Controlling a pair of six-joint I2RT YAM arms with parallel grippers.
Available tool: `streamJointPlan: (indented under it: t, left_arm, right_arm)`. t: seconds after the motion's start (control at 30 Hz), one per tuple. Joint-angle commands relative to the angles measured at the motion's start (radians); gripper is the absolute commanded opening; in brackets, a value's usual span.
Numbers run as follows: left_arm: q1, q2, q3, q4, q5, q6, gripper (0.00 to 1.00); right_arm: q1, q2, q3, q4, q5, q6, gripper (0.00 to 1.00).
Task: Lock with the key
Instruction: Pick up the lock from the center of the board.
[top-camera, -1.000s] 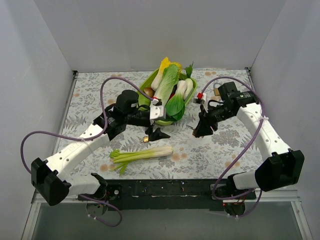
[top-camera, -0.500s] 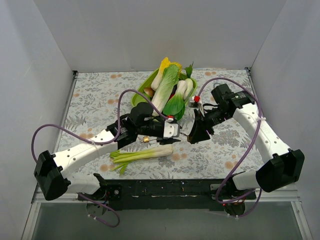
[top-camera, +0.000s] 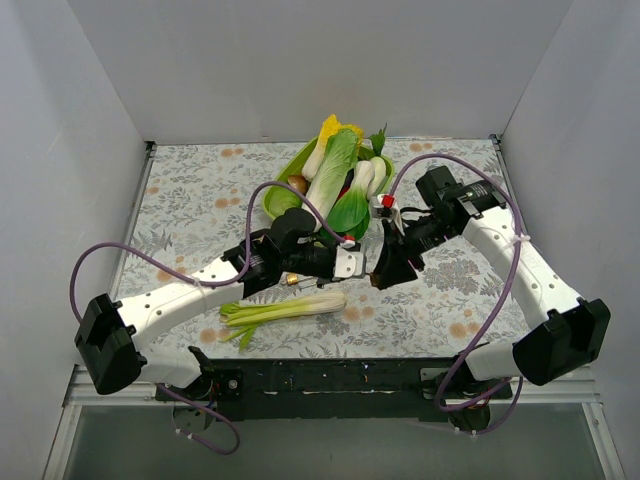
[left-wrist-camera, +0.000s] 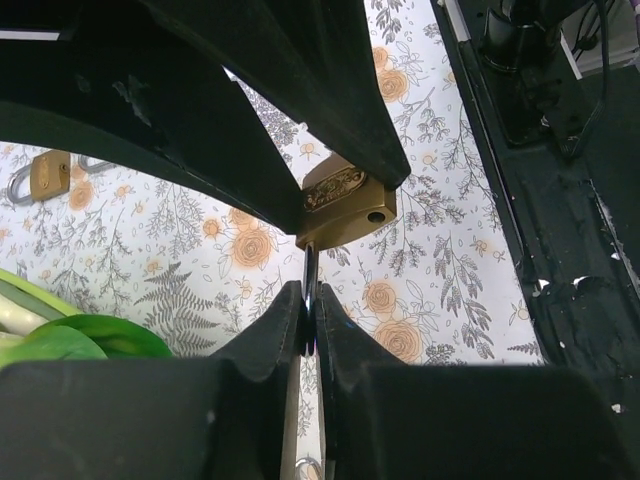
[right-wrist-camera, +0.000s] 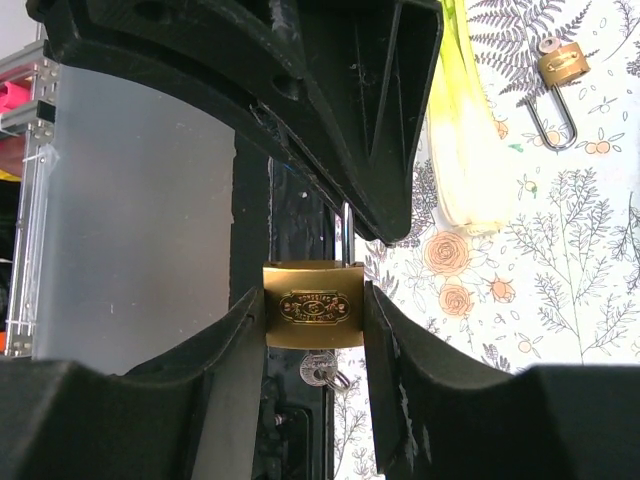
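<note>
A brass padlock (right-wrist-camera: 312, 305) sits between the pads of my right gripper (right-wrist-camera: 314, 302), which is shut on its body. The key (right-wrist-camera: 320, 370) is in the padlock's underside, with a small ring hanging from it. In the left wrist view the same padlock (left-wrist-camera: 345, 205) shows an empty shackle hole. A thin steel shackle (left-wrist-camera: 311, 270) runs from it into my left gripper (left-wrist-camera: 310, 335), which is shut on it. Over the middle of the table, the left gripper (top-camera: 357, 262) and the right gripper (top-camera: 377, 270) meet tip to tip.
A green basket (top-camera: 283, 196) of vegetables stands behind the grippers. A leek (top-camera: 285, 308) lies in front of the left arm. A spare padlock (top-camera: 291, 281) lies on the flowered cloth beside it. The wrist views also show a spare padlock (left-wrist-camera: 45, 175) and another spare padlock (right-wrist-camera: 560, 65).
My left arm has swung right to meet the right gripper, and its jaws have closed on the shackle. The right gripper has shifted a little left and nearer with the padlock.
</note>
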Motion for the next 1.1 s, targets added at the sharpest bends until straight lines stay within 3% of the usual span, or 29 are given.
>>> streamJointPlan:
  t: [0.0, 0.03, 0.1, 0.13, 0.23, 0.33, 0.43, 0.67, 0.87, 0.97, 1.0, 1.07]
  left_arm:
    - [-0.005, -0.04, -0.007, 0.044, -0.007, -0.028, 0.0]
    - [-0.005, -0.043, -0.01, 0.046, -0.01, -0.037, 0.0]
    - [-0.005, -0.055, -0.012, 0.055, -0.019, -0.077, 0.0]
    - [-0.003, -0.06, -0.012, 0.057, -0.019, -0.093, 0.0]
    - [0.003, -0.077, -0.007, 0.061, 0.002, -0.159, 0.0]
    - [0.011, -0.091, 0.006, 0.057, 0.04, -0.233, 0.0]
    - [0.023, -0.092, 0.032, 0.052, 0.079, -0.319, 0.0]
    - [0.072, -0.072, 0.1, 0.049, 0.18, -0.462, 0.0]
    - [0.083, -0.055, 0.129, 0.044, 0.228, -0.5, 0.0]
    - [0.086, -0.049, 0.138, 0.055, 0.232, -0.52, 0.0]
    - [0.086, -0.046, 0.14, 0.055, 0.237, -0.522, 0.0]
    - [0.086, -0.043, 0.143, 0.057, 0.238, -0.525, 0.0]
  right_arm:
    - [0.008, -0.009, 0.052, 0.007, 0.0, 0.055, 0.3]
    - [0.005, -0.011, 0.06, 0.033, 0.014, 0.075, 0.55]
    - [0.004, -0.017, 0.087, 0.072, 0.053, 0.147, 0.7]
    - [-0.004, -0.023, 0.097, 0.108, 0.063, 0.171, 0.83]
    - [-0.018, -0.068, 0.123, 0.179, 0.078, 0.232, 0.91]
    - [-0.018, -0.15, 0.08, 0.354, 0.167, 0.35, 0.94]
    - [-0.018, -0.229, 0.003, 0.462, 0.23, 0.331, 0.98]
    - [-0.018, -0.243, -0.037, 0.295, 0.109, 0.102, 0.95]
    - [-0.016, -0.21, -0.057, 0.259, 0.073, 0.085, 0.91]
    - [-0.015, -0.212, -0.064, 0.276, 0.07, 0.082, 0.79]
    - [-0.012, -0.21, -0.063, 0.281, 0.067, 0.085, 0.69]
    - [-0.009, -0.209, -0.063, 0.297, 0.061, 0.092, 0.59]
